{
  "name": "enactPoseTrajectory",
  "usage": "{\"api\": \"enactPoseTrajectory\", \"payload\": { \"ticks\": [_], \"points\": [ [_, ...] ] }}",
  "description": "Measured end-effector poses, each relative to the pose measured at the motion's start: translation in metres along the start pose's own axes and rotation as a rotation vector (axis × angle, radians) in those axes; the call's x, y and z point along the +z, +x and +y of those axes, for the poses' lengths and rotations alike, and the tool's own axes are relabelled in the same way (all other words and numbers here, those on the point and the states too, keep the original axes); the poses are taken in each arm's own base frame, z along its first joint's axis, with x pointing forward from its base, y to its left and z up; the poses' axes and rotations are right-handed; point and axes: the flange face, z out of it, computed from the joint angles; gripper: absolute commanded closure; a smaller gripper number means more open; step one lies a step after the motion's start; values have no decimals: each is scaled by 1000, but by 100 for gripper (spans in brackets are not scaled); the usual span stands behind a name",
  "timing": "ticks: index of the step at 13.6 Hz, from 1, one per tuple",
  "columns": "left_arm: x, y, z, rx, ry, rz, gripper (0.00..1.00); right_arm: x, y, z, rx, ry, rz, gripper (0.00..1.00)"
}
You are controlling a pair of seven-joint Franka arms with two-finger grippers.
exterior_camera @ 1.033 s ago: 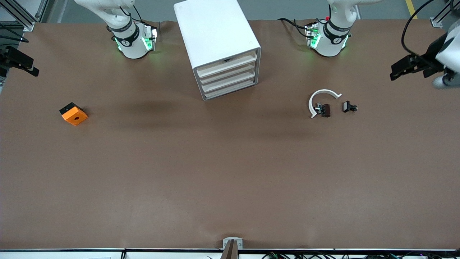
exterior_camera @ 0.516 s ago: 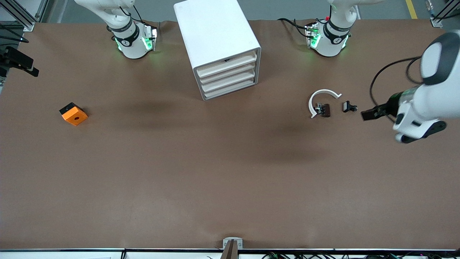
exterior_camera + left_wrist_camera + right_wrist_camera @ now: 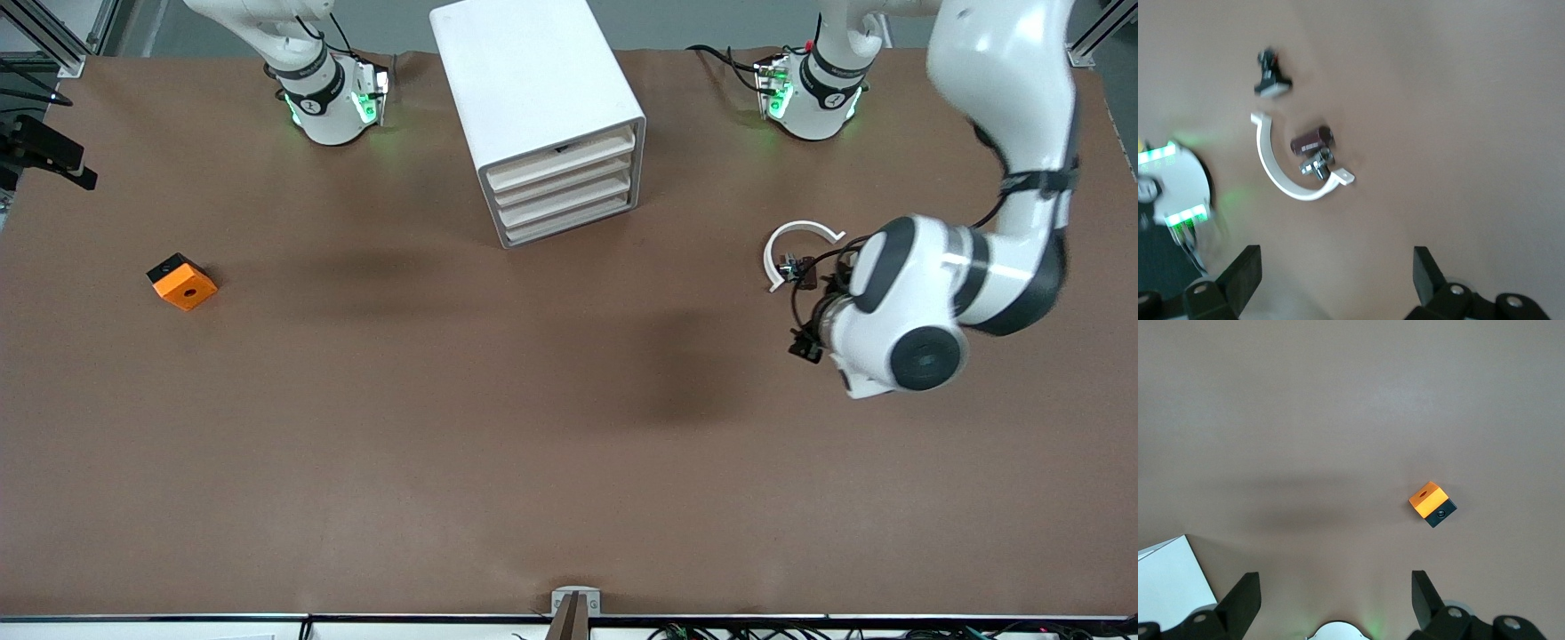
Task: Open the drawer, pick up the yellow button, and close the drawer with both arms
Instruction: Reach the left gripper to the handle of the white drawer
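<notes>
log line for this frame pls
drawer: shut | button: not seen | left tool: open, empty, over table by white curved piece | right tool: open, empty, waits above table, orange block below

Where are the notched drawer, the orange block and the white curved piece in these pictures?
drawer (image 3: pixel 564 160): front view, on its front panel, top of the cabinet's four.
orange block (image 3: pixel 185 288): front view, on its orange top face.
white curved piece (image 3: pixel 1275 167): left wrist view, on the arc's middle.

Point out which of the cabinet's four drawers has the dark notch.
The top drawer of the white cabinet: a small dark notch sits mid-front, while the three drawers below show plain fronts.
</notes>
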Motion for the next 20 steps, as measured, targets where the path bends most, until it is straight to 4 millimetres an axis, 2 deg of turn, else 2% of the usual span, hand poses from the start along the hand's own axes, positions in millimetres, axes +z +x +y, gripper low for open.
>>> {"api": "enactPoseTrajectory", "payload": {
  "ticks": [3,5,7,9,11,13,17,19,20],
  "points": [
    [44,-34,28,-115,78,-72,0,0,0,0,0,0,1,0],
    [65,-70,42,-228,112,-126,0,0,0,0,0,0,3,0],
    [71,-120,50,-364,132,-189,0,0,0,0,0,0,4,0],
    [73,-172,47,-458,174,-248,0,0,1,0,0,-1,7,0],
    [71,-208,42,-521,223,-311,0,-1,1,0,-1,-1,11,0],
    [70,-222,38,-564,287,-366,0,-1,1,0,-1,-1,11,0],
    [71,-232,25,-638,475,-430,0,-1,1,0,-1,-1,11,0],
    [80,-246,19,-626,566,-432,12,-1,1,0,-1,-1,11,0],
    [88,-255,17,-615,601,-428,14,-1,1,0,-1,-1,11,0]
  ]
}}
